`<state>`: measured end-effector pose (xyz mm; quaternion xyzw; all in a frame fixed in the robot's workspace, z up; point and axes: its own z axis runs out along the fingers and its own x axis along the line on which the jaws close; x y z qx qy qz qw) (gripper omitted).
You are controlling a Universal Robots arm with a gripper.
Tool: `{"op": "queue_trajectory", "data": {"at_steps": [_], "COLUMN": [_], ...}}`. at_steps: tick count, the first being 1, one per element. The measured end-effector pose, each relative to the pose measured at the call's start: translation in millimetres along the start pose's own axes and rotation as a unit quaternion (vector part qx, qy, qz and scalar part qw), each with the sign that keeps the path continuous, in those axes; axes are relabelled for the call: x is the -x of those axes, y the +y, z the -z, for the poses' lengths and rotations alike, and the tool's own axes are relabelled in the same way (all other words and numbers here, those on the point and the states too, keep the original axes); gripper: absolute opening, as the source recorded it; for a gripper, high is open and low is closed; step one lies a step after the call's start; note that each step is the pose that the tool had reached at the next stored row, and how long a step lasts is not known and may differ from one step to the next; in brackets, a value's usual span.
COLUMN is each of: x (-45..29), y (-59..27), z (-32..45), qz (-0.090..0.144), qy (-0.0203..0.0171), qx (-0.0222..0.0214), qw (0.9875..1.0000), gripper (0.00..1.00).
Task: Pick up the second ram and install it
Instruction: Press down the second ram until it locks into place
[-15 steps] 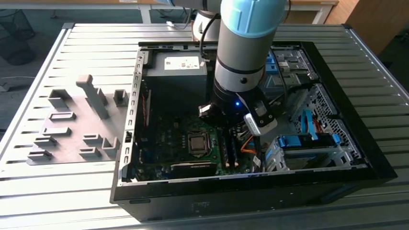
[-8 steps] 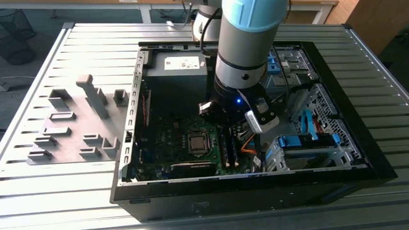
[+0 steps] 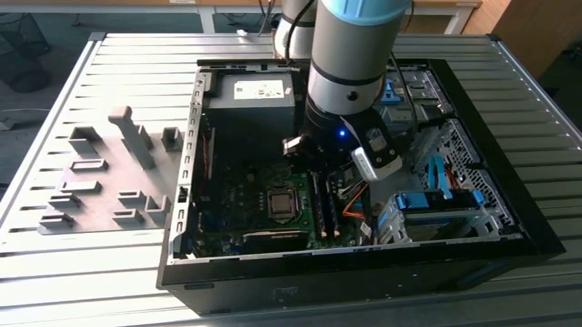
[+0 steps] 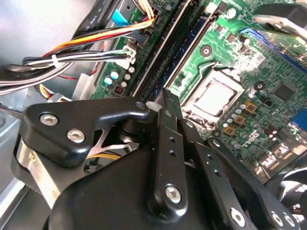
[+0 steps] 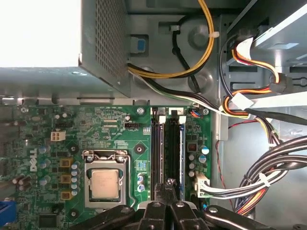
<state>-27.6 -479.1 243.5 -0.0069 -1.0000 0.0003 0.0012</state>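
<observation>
My gripper (image 5: 168, 183) hangs inside the open computer case (image 3: 182, 204), low over the far part of the motherboard's memory slots (image 5: 168, 143). Its two thin black fingers (image 4: 165, 120) are pressed together, and nothing shows between them. A thin dark blue strip that looks like the second ram (image 4: 180, 60) stands on edge in one slot, running away from the fingertips. The first wrist view shows the same ram (image 5: 182, 153) as a blue line beside the black slots. I cannot tell whether the fingertips touch it. In the exterior view the arm's wrist (image 3: 341, 139) covers the slots' far end.
The processor socket (image 5: 104, 184) lies beside the slots. Bundled cables (image 5: 259, 182) run on the slots' other side. The power supply (image 3: 255, 102) fills the case's back left corner, and a blue drive cage (image 3: 437, 201) sits at the exterior view's right. Grey holder blocks (image 3: 100, 184) stand on the table (image 3: 54, 272) at the exterior view's left.
</observation>
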Motion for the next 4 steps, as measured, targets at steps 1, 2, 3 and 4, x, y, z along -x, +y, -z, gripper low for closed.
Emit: {"op": "queue_trajectory", "data": {"at_steps": [1,2,3,4], "x": [0.0,0.0,0.0,0.0], "y": [0.0,0.0,0.0,0.0], "z": [0.4,0.7,0.7,0.7], "qz": [0.0,0.0,0.0,0.0], "qy": [0.0001,0.0001,0.0001,0.0], "qx": [-0.0002,-0.0002,-0.0002,-0.0002], "qw": [1.0,1.0,1.0,1.0], "gripper": [0.11,0.11,0.11,0.11]}}
